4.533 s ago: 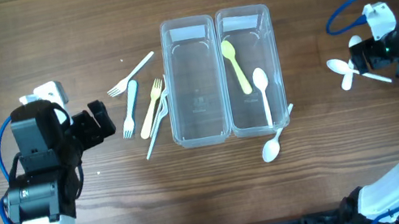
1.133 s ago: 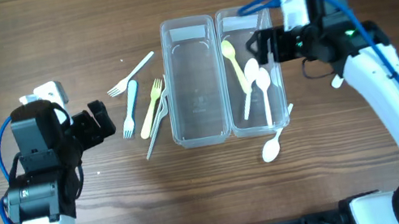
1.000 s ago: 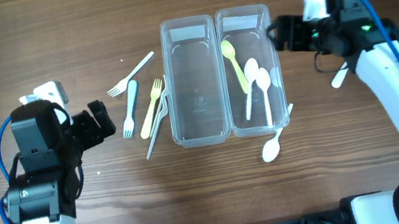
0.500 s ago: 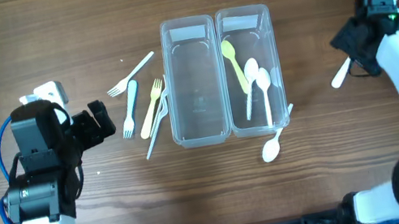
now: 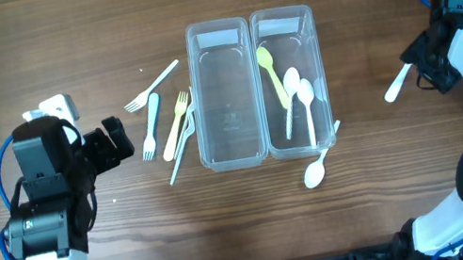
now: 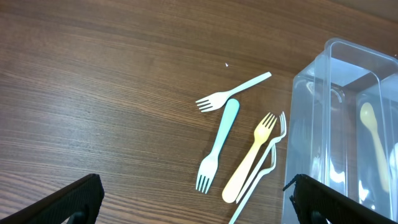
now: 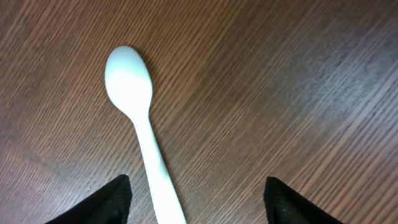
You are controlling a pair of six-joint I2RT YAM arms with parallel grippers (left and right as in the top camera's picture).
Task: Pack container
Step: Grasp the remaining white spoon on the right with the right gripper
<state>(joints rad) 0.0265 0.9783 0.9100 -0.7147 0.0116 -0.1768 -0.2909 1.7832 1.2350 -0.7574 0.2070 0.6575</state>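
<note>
Overhead first: two clear tubs sit side by side mid-bench [image 5: 53,37]. The left tub [image 5: 234,144] is empty. The right tub [image 5: 307,40] has a yellow spoon [image 5: 273,75] and two white spoons [image 5: 305,103] in it. A loose spoon [image 5: 317,169] lies at that tub's corner, and five forks [image 5: 163,123] lie left of the tubs. The left hand [image 5: 116,141] is near the forks. The right hand [image 5: 420,63] is over the end spoon [image 5: 396,86], well apart from the tubs.

Left wrist: the left hand is spread wide and holds nothing.

Right wrist: the right hand is spread too, and the end spoon's handle runs between its fingers [image 7: 99,202], ungripped.
</note>
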